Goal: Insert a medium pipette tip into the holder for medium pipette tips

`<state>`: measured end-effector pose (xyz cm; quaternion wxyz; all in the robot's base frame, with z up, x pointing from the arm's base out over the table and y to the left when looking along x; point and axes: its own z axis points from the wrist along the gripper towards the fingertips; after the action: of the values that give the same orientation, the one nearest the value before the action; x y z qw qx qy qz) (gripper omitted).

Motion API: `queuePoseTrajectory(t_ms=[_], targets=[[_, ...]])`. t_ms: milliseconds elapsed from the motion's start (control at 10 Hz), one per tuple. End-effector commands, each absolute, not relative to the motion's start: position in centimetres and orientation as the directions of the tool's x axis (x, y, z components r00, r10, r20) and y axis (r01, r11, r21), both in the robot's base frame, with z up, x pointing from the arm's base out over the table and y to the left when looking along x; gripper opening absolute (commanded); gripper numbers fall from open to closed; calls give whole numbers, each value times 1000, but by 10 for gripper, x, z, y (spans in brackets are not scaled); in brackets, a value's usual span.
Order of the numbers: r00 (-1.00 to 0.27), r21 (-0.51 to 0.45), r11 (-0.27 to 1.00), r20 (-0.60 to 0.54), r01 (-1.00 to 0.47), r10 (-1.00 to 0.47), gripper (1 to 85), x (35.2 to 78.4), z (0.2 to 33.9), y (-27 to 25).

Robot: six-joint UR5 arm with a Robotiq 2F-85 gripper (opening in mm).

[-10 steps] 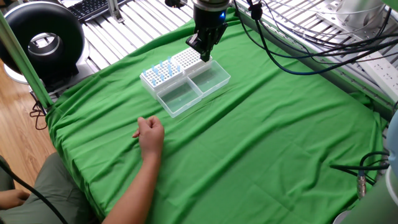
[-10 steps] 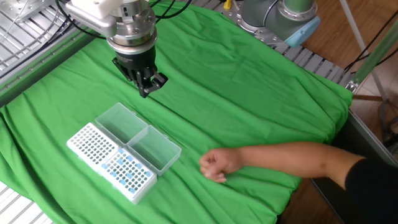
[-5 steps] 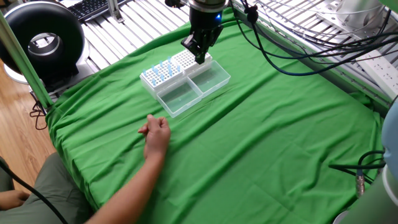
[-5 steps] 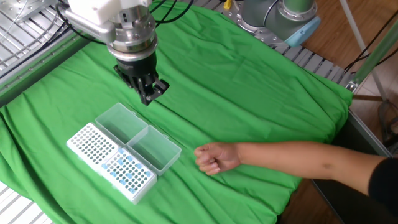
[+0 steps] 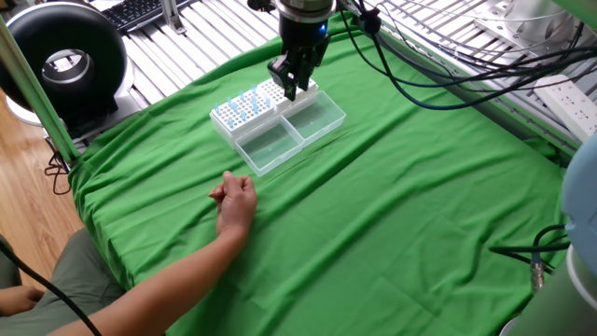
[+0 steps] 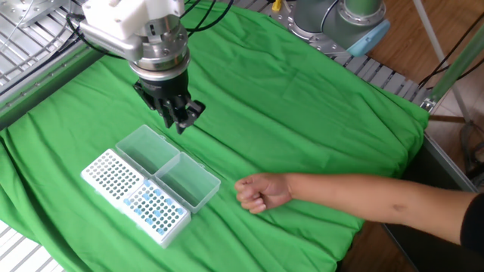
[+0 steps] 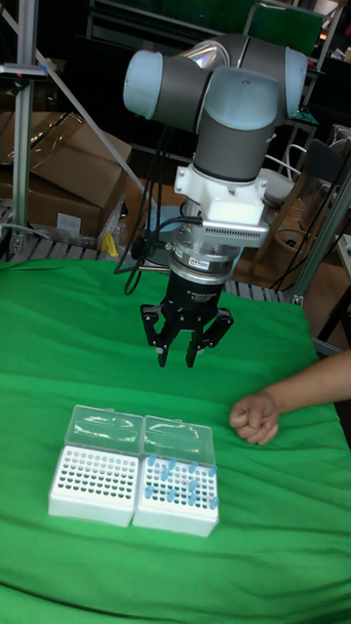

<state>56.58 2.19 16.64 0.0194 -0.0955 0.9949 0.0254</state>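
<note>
The gripper [image 7: 177, 362] has slid over from a second ago and now hangs above the racks. Its fingers are a little apart, and no tip can be seen between them. It hides part of the holder for medium pipette tips [image 7: 93, 483]. That holder's lid is open and its holes are empty. The rack next to it [image 7: 176, 494] – touching – holds blue tips. A person's fist [image 7: 255, 417] rests nearby.

Clearance around racks
Fist [image 6: 261, 193] lies lower right of open lids [image 6: 165, 165]; end effector [image 6: 181, 121] hangs above.
</note>
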Motion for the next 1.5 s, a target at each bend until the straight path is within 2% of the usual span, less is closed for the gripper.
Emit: queuePoseTrajectory(t_ms=[0,100,200,300,600,1100,1200,1300,1400], targets=[[-970,60,968,-16,-244,-243,450,560,162,21],[-968,55,966,-15,-253,-252,463,559,163,19],[-964,49,962,-11,-267,-267,527,558,163,17],[-961,45,960,4,-276,-277,543,555,163,15],[-963,51,961,-2,-270,-271,480,555,158,15],[-954,36,955,-72,-295,-292,473,574,159,17],[-949,73,949,-99,-307,-299,480,577,160,29],[-949,118,943,-98,-310,-300,537,573,161,40],[-951,133,942,-65,-307,-301,547,564,161,41]])
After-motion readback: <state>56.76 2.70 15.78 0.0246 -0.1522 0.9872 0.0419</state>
